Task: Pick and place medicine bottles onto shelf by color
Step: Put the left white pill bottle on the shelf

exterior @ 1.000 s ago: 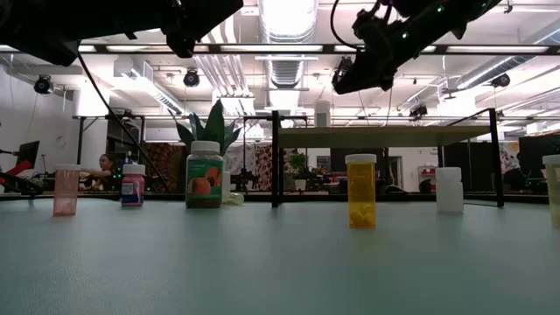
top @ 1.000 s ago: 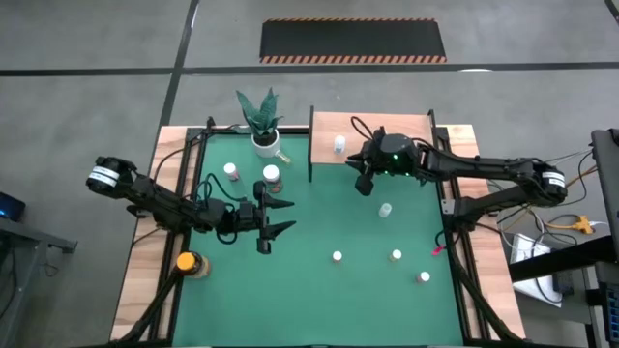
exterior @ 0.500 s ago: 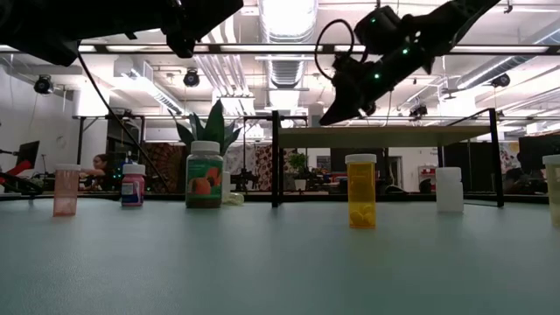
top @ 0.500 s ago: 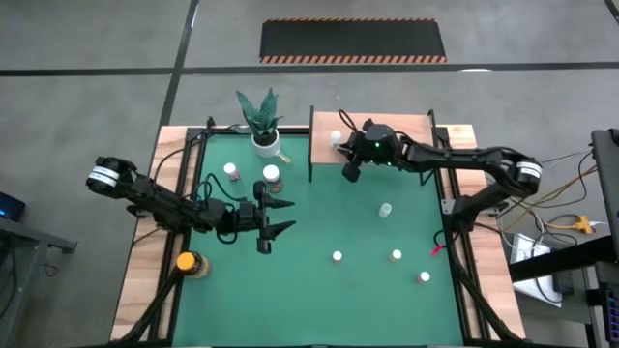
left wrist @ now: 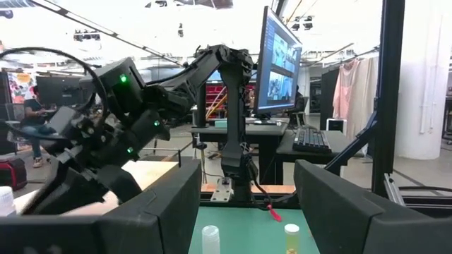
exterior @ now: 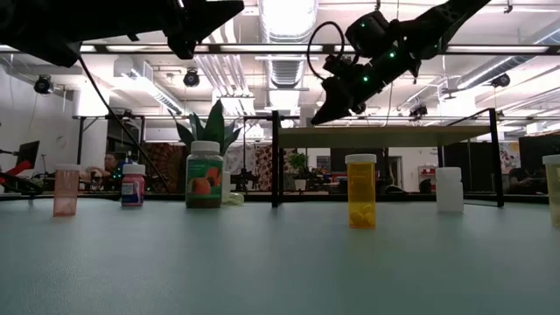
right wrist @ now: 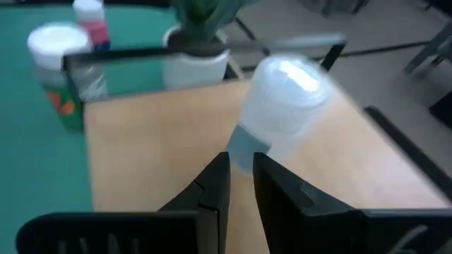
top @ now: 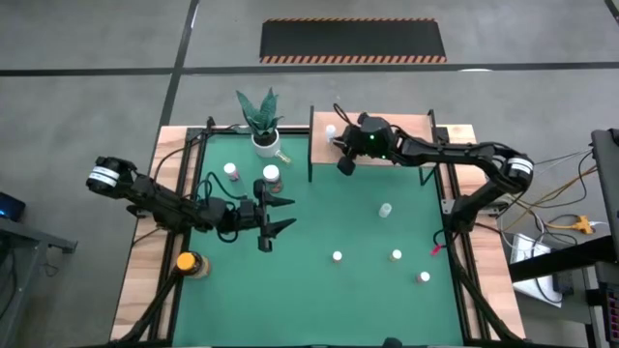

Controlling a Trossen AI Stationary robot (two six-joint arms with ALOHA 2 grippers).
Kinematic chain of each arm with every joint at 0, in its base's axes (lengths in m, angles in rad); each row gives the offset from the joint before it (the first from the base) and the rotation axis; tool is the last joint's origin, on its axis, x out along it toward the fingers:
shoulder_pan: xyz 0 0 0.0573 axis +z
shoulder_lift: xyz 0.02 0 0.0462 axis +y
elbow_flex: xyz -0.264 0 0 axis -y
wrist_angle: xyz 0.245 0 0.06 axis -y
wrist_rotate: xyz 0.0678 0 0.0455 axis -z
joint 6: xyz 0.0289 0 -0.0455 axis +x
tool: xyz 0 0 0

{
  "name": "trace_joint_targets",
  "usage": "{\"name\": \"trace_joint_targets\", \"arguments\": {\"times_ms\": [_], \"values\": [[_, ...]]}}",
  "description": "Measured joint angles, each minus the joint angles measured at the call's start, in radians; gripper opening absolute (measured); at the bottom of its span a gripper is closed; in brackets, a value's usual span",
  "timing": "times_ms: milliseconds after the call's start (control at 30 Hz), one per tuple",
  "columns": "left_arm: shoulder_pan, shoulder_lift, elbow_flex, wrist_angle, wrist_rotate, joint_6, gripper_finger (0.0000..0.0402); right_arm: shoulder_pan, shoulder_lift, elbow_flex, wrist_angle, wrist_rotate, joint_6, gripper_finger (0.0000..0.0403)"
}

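Observation:
A white bottle stands on the light wooden shelf at the far right, near its far left corner. My right gripper hovers low over the shelf, pointing toward the table's left, its fingers all but shut with nothing between them. In the right wrist view the bottle leans just past the fingertips. My left gripper waits open above the mat's left middle and touches nothing. Other medicine bottles stand upright on the green mat: a green one, a pink one and a clear one. My right gripper meets the white bottle's lower side with the free ends of its closed fingers, coming slanting down from the table's right. The bottle's base stays on the shelf and its cap end tilts away from the fingers.
A potted plant stands just left of the shelf's black post. Three white-capped bottles dot the near right of the mat. An amber bottle with a yellow cap sits just inside the mat's left edge.
My right gripper has travelled toward the table's left edge and a little farther back over the shelf, sinking slightly and rolling a bit. The white bottle on the shelf has shifted ahead of it toward the shelf's far left corner.

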Motion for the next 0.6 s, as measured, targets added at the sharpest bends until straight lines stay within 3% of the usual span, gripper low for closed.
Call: {"name": "trace_joint_targets", "arguments": {"times_ms": [600], "values": [[0.013,0.0,0.0,0.0,-0.001,-0.004,0.021,-0.034,0.103,0.029,0.104,-0.016,-0.015,0.0009]]}}
